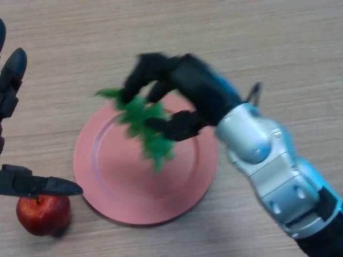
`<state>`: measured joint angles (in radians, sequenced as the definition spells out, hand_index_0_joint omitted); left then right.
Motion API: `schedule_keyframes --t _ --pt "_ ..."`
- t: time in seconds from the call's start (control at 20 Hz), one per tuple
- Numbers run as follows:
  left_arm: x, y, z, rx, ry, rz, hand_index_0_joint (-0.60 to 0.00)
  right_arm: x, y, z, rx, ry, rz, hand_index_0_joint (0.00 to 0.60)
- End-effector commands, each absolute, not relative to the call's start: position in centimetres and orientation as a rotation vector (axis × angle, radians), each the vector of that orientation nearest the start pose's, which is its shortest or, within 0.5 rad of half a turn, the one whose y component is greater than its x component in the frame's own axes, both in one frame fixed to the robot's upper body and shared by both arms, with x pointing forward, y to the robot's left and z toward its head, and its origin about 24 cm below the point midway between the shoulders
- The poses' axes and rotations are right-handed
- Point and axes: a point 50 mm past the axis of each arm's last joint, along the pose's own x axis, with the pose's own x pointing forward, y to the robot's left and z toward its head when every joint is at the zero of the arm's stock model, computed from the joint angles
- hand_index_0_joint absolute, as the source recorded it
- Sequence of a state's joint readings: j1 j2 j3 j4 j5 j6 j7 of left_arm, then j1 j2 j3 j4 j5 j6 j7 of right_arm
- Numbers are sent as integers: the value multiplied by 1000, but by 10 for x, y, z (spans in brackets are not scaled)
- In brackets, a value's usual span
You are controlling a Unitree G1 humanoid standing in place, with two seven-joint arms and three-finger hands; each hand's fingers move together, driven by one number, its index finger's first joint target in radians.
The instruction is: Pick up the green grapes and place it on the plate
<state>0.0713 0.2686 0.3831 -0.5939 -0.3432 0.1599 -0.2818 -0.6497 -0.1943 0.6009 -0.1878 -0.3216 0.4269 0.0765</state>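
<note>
We have the green grapes [143, 126] up in our right hand [177, 93], fingers and thumb curled round the top of the bunch, and it hangs over the pink plate [115, 187], towards its far side. So by our reckoning the pick is done and we are in the placing step. Whether the lowest grapes already touch the plate we cannot tell from this angle. What comes next, as we judge it, is a short descent until the bunch rests inside the rim, then an easy spreading of the fingers so it stays put and does not cling or roll out. The grapes look like a soft, knobbly cluster, bright green with a leafy tip sticking out towards our left, narrowing to a point at the bottom; probably a light imitation fruit, though we can't be sure. The plate is round, smooth and matt, with a shallow raised rim and a flat well, which should keep the bunch in. It sits on a pale wood-grain table [268, 43]. Our left hand [21, 182] waits at the view's left edge, fingers straight and holding nothing, just above a glossy red apple [43, 215] that lies near the plate's near-left edge.
</note>
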Motion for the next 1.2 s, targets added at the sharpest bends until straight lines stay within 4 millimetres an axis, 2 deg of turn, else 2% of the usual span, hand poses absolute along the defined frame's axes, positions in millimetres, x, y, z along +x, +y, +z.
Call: schedule_keyframes --t 0.05,0.1,0.15,0.2,0.25,0.3,0.35,0.4,0.55,0.9,1.0,1.2 --pt "190 247 201 167 -640 -23 0 278 -9 235 -597 -711 398 600" --pt "189 248 200 168 -639 -19 0 276 -4 237 -620 -713 387 600" --pt "189 248 200 168 -639 -19 0 276 -4 237 -624 -713 385 551" --pt "189 248 200 168 -638 -19 0 275 -3 237 -629 -706 389 401" --pt "189 249 200 168 -638 -19 0 274 -3 237 -631 -699 392 300" --pt "189 250 200 169 -638 -17 0 272 -2 239 -630 -685 401 150" --pt "189 250 200 171 -639 -16 0 269 -3 241 -622 -676 408 51" --pt "190 250 202 172 -644 -18 0 266 -9 244 -593 -673 405 0" --pt "190 248 204 174 -652 -26 0 258 -31 247 -553 -676 380 0" --pt "191 239 206 175 -644 -69 0 230 -122 241 -340 -598 226 0" --pt "192 238 205 174 -645 -73 0 222 -136 234 -278 -570 199 0" --pt "193 233 204 186 -627 -83 0 213 -146 227 -201 -538 168 0"
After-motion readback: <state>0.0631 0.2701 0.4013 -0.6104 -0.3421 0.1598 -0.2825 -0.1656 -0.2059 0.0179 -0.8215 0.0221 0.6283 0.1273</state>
